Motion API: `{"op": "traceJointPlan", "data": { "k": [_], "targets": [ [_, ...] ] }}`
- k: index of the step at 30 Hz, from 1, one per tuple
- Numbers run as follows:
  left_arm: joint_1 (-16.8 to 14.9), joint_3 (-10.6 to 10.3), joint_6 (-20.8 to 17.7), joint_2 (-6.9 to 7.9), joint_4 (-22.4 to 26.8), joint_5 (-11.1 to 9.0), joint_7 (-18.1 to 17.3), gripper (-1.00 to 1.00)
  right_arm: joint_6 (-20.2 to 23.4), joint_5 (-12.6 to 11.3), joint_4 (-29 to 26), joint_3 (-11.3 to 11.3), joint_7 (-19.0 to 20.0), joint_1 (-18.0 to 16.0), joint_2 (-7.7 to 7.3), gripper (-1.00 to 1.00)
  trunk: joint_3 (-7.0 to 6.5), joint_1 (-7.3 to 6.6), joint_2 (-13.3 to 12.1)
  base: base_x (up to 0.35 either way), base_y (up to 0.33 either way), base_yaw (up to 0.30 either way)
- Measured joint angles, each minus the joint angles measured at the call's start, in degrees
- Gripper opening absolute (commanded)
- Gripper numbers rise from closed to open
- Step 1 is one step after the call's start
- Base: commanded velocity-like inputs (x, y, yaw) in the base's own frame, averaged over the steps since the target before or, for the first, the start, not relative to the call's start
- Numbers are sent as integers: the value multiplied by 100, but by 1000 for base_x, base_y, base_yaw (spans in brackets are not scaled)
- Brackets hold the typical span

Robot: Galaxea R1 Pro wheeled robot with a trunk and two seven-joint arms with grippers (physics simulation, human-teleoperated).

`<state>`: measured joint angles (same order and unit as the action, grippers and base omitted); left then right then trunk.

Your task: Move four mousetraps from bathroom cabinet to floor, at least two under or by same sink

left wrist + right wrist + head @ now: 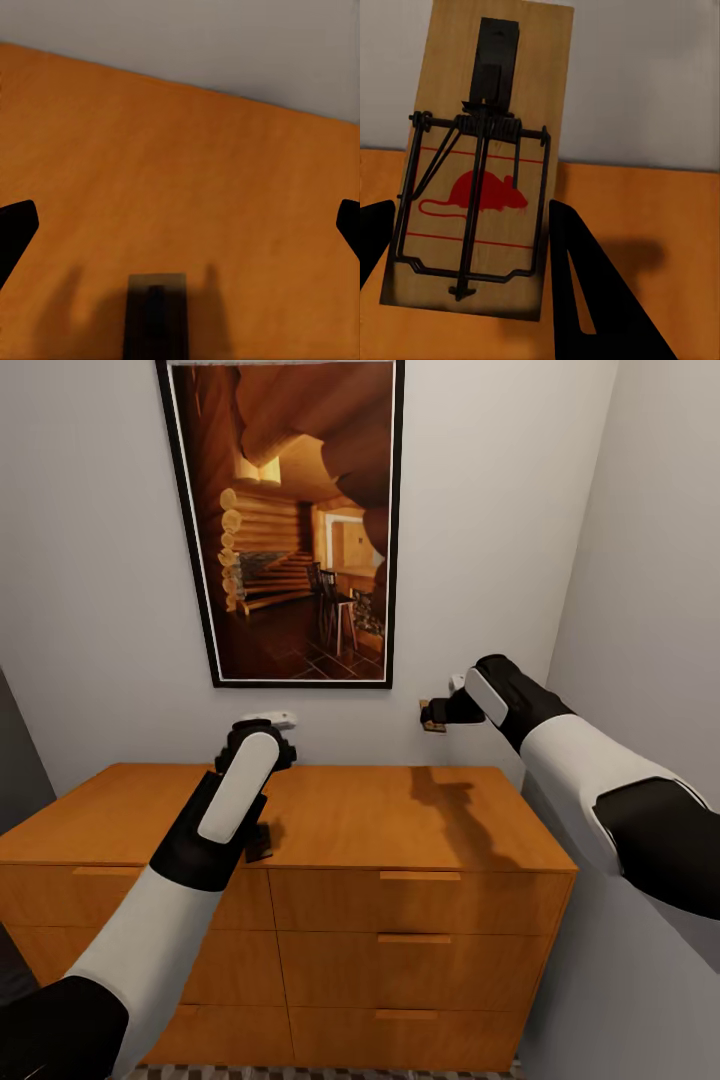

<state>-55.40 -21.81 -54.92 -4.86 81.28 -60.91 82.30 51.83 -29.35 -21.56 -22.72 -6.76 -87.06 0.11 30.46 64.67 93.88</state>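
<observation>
Above the right end of the cabinet (330, 815), the right gripper (436, 714) holds a mousetrap (480, 165) clamped between its fingers (585, 300), lifted clear of the orange worktop near the far wall. Over the cabinet's left half, the left gripper (258, 842) points down, fingers (16, 232) spread wide and empty.

The cabinet (400, 820) is smooth matt orange wood; the mousetrap (484, 161) is pale wood with dark wire.
</observation>
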Motion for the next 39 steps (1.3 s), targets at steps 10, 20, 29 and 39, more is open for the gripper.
{"op": "traceJointPlan", "data": {
  "k": [10, 20, 29, 39],
  "targets": [
    [9, 7, -144, 2, -18, -1, 3, 100, 6, -4, -2, -10, 1, -6, 1, -100, 0, 0, 0, 0, 0, 0],
    [10, 5, -138, 1, -27, 4, 8, 100, 7, -8, -1, -19, 3, -7, -1, -100, 0, 2, 0, -110, 24, 0],
    [10, 3, -141, 2, -28, 9, 18, 100, 5, -8, 7, -17, 1, -3, 0, -100, 0, 0, 0, -57, 4, 0],
    [10, 11, -159, 2, -36, 5, 6, 100, 0, -8, 9, -16, 0, -1, 1, -100, 0, 0, 0, -2, 1, 0]
  ]
}}
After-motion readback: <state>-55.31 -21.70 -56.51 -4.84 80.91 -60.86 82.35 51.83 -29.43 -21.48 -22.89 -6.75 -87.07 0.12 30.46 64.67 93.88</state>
